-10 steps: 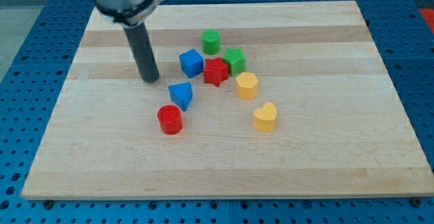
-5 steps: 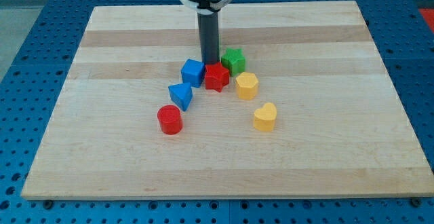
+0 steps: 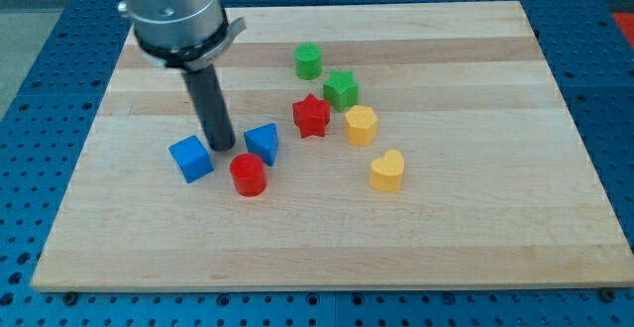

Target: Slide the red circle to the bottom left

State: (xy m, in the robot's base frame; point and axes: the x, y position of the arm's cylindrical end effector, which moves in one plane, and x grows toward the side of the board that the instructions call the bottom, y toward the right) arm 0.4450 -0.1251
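Note:
The red circle (image 3: 248, 174) lies on the wooden board (image 3: 475, 228), left of centre. My tip (image 3: 221, 147) rests on the board just above and to the left of it, between the blue cube (image 3: 191, 158) on its left and the blue triangle (image 3: 264, 142) on its right. The tip stands close to the red circle; I cannot tell whether it touches it.
A red star (image 3: 311, 116) sits right of the blue triangle. A green star (image 3: 342, 89) and a green cylinder (image 3: 308, 61) lie above it. A yellow hexagon (image 3: 361, 125) and a yellow heart (image 3: 387, 170) lie to the right.
The rod swung from the board's upper left to the block cluster, then down-left. The blue cube slid from beside the red star to the lower left. The red circle has not moved.

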